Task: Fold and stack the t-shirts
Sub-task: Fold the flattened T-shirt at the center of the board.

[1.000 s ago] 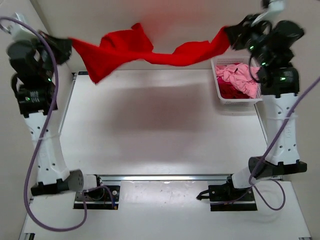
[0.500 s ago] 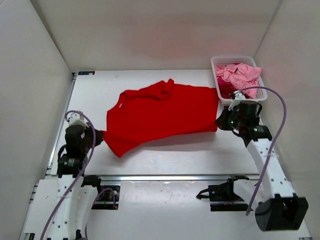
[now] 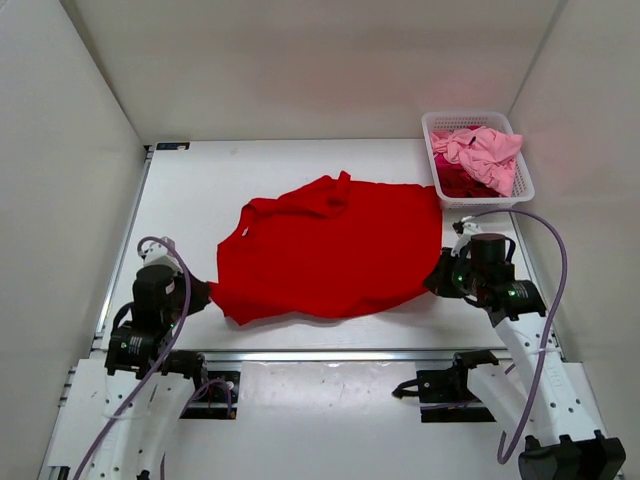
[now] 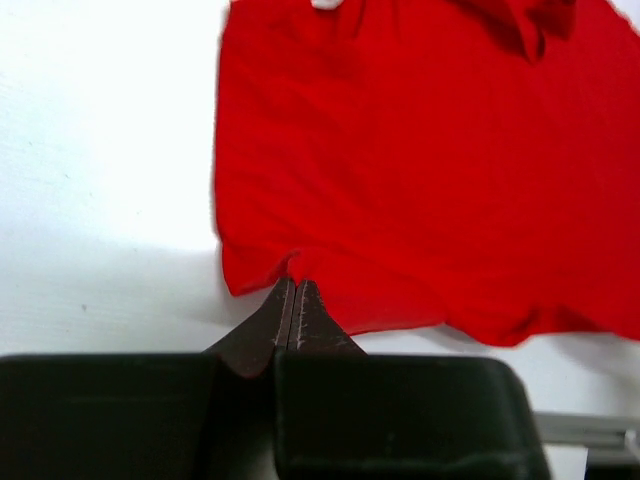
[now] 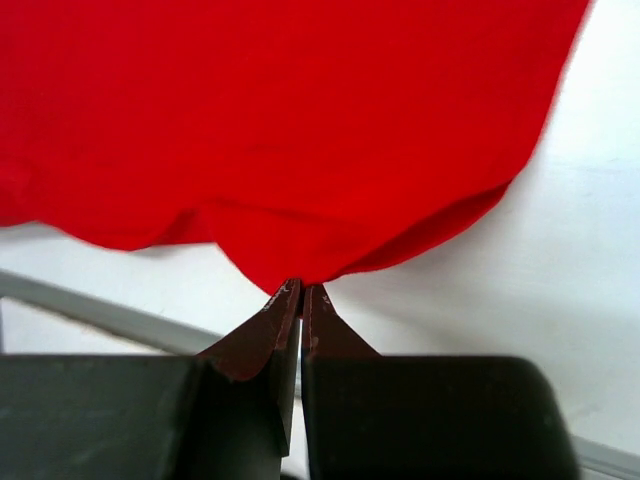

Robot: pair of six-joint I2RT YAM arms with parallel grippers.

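I have the bright red short-sleeved cloth t-shirt (image 3: 330,255) spread flat on the white table (image 3: 200,190), its far corner just beside the white plastic lattice basket (image 3: 437,175). My left gripper (image 4: 295,285) is pinched shut on the shirt edge farthest from the basket, and my right gripper (image 5: 302,290) is clamped on the edge just in front of the basket. Inside the basket a crumpled light pink t-shirt (image 3: 485,150) lies over darker red cloth (image 3: 458,183).

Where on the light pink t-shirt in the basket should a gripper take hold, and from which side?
Probably best to grip the raised, bunched fold at the top of the light pink t-shirt, coming straight down from above. It lies crumpled on top of the pile, over darker red cloth, and the walls of the white lattice basket block a sideways approach.
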